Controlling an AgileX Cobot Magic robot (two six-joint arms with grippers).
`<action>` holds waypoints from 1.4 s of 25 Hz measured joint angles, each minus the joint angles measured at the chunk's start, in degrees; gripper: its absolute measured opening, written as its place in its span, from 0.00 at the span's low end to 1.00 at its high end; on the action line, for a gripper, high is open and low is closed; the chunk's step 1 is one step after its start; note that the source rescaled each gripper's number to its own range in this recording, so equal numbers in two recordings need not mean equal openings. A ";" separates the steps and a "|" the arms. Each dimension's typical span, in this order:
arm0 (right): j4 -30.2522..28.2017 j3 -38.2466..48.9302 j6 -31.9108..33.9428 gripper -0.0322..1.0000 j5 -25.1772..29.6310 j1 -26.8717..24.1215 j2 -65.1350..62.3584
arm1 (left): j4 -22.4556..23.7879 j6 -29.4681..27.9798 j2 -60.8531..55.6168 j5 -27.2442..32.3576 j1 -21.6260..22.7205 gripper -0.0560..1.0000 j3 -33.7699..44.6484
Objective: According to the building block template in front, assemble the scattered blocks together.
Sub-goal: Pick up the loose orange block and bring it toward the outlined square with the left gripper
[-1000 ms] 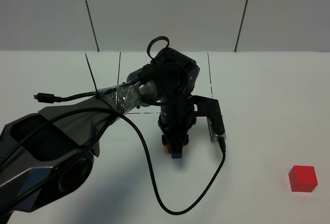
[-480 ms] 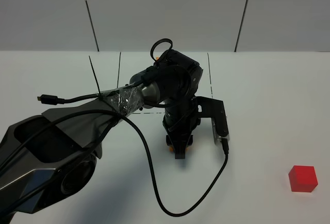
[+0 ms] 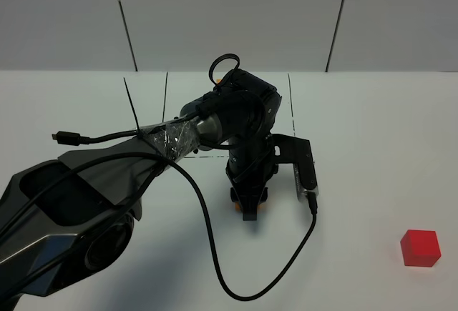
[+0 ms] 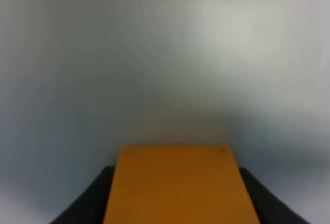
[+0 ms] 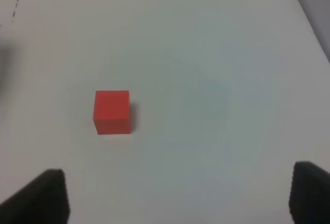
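My left gripper [image 3: 248, 209] reaches over the middle of the white table, shut on the orange cube [image 3: 233, 199], which sits low over the surface. The left wrist view shows that cube [image 4: 178, 183] wedged between the dark fingers [image 4: 90, 206]. The red cube [image 3: 420, 247] lies alone at the near right. In the right wrist view it [image 5: 112, 112] is ahead of my open right gripper [image 5: 178, 198], well apart from the fingertips [image 5: 44, 195]. The left arm hides most of the template; part of its black outline [image 3: 290, 104] and an orange sliver [image 3: 214, 79] show.
The left arm's grey body [image 3: 71, 204] fills the near left. A black cable [image 3: 215, 268] loops from it over the table in front of the gripper. A grey panelled wall [image 3: 229, 18] stands behind the table's far edge.
The left gripper carried the orange cube a little rightward and nearer during the first half second, then held still. The red cube has not moved.
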 joint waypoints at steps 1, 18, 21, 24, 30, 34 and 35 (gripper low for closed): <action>0.00 0.00 0.00 0.73 0.00 0.00 0.00 | 0.00 0.00 0.00 0.00 0.00 0.05 0.00; 0.00 0.00 0.00 0.73 0.00 0.00 0.00 | 0.10 0.00 1.21 -0.08 -0.04 0.05 -0.71; 0.00 0.00 0.00 0.73 0.00 0.00 0.00 | 0.10 0.00 1.26 -0.08 -0.04 0.05 -0.73; 0.00 0.00 0.00 0.73 0.00 0.00 0.00 | 0.10 0.28 1.26 -0.08 -0.04 0.05 -0.73; 0.00 0.00 0.00 0.73 0.00 0.00 0.00 | 0.10 2.17 1.26 -0.04 -0.04 0.05 -0.73; 0.00 0.00 0.00 0.73 0.00 0.00 0.00 | 0.03 2.35 1.26 0.19 -0.06 0.20 -0.73; 0.00 0.00 0.00 0.73 0.00 0.00 0.00 | -0.02 2.35 1.26 0.31 -0.14 0.32 -0.73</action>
